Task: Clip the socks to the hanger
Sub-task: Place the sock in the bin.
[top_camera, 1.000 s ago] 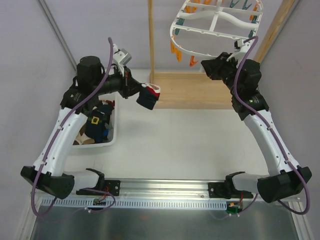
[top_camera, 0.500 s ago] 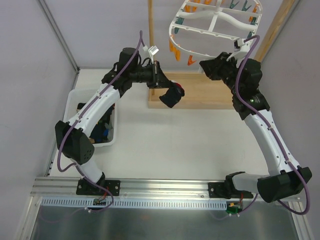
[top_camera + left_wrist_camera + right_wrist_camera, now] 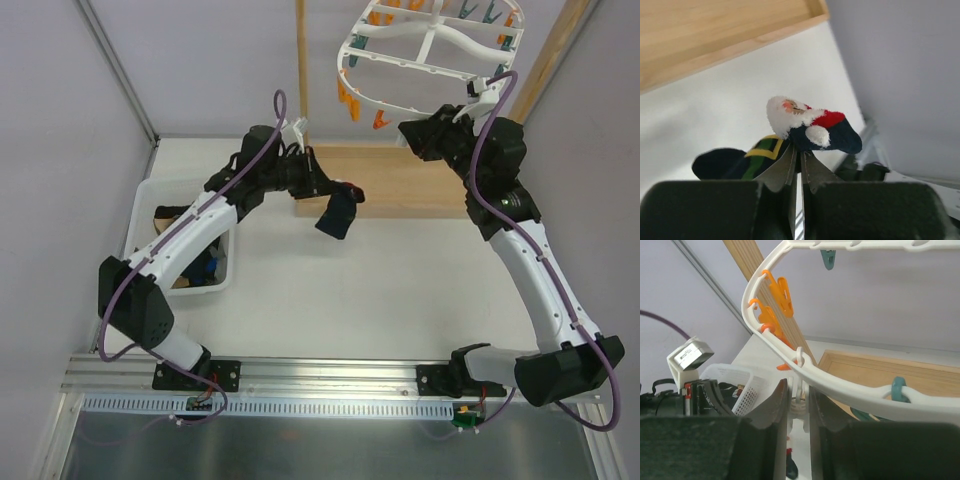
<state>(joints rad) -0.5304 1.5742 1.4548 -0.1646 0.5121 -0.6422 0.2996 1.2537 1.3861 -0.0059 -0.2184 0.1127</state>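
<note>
white bin (image 3: 226, 272): left on table (image 3: 380, 300) | wooden stand (image 3: 400, 185): rear, posts upright

No writing, number or brand can be read in any view. The small grey plate on the white block (image 3: 690, 356) in the right wrist view shows faint marks, too blurred to make out. The sock (image 3: 810, 131) carries only pictures: a bearded face under a red cap, and a yellow square outline on a green band. There are no letters on it.
</note>
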